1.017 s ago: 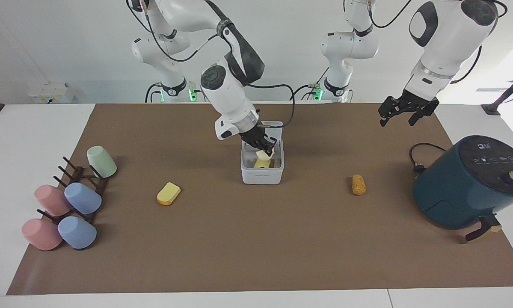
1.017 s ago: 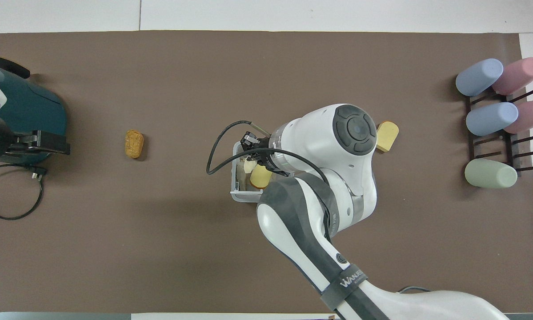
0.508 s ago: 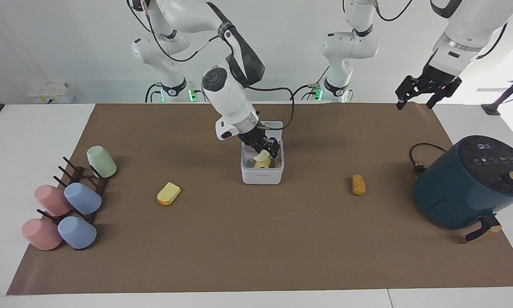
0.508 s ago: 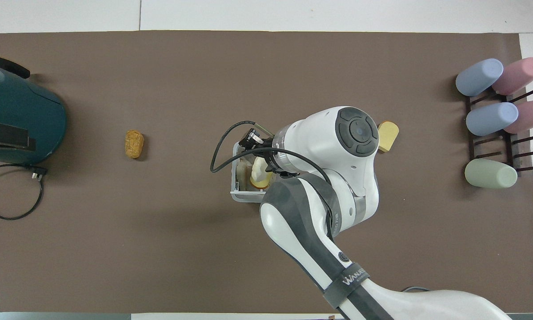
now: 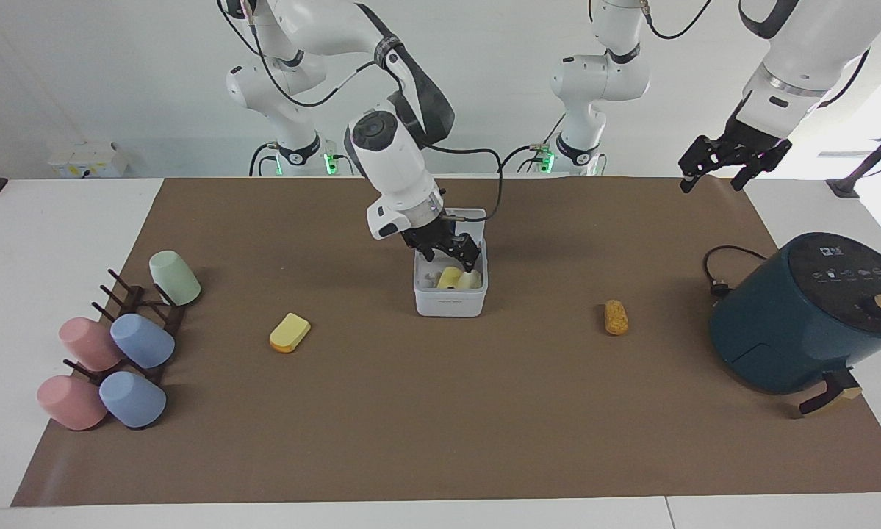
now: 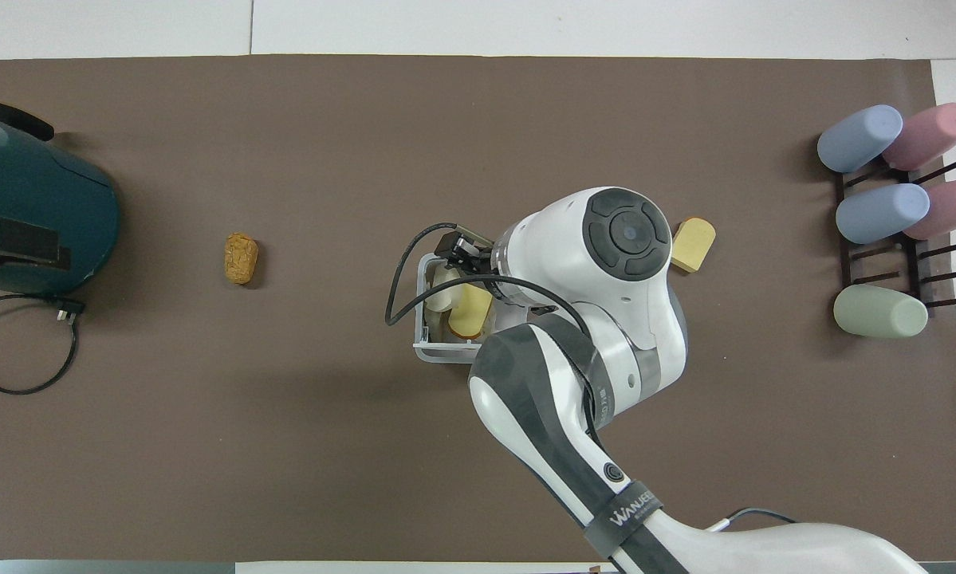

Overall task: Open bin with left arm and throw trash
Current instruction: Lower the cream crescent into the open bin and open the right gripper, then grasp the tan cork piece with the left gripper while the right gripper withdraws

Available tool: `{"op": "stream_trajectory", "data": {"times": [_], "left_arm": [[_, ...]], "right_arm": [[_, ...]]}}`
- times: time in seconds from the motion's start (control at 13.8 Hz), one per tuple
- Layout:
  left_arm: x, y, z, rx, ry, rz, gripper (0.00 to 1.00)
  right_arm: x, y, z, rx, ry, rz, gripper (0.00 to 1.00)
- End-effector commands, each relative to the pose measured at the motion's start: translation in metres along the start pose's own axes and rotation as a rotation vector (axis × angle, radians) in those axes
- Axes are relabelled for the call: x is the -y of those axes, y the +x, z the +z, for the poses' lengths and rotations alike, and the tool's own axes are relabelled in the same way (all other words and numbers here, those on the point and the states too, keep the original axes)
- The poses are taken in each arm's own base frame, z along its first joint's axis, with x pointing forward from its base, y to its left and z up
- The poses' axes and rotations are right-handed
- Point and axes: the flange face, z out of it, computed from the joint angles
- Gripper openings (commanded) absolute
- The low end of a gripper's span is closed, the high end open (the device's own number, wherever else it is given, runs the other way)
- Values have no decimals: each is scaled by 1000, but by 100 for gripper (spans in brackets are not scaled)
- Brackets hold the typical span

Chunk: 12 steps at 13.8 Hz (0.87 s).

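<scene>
Brown matting spread under your open bin at mid-table, where two trash pieces lay inside just below your right gripper, its fingers parted and empty, while your left gripper waited, spread, above the air fryer's end.

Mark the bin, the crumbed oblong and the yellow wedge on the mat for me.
bin (image 5: 450,303): facing view, its white front wall.
crumbed oblong (image 5: 616,317): facing view, middle of its top.
yellow wedge (image 5: 290,332): facing view, middle of its yellow face.
</scene>
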Motion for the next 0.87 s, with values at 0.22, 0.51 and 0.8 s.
{"op": "stream_trajectory", "data": {"times": [0.22,0.51,0.8], "left_arm": [[-31,7,90,-39,17,2,100],[-62,17,181,-29,15,1,100],[-60,31,251,-56,5,6,100]], "right_arm": [[-73,98,-25,-50,-94,-458,100],[-147,138,-5,-21,-132,-383,100],[-186,164,22,-24,-255,-392,100]]}}
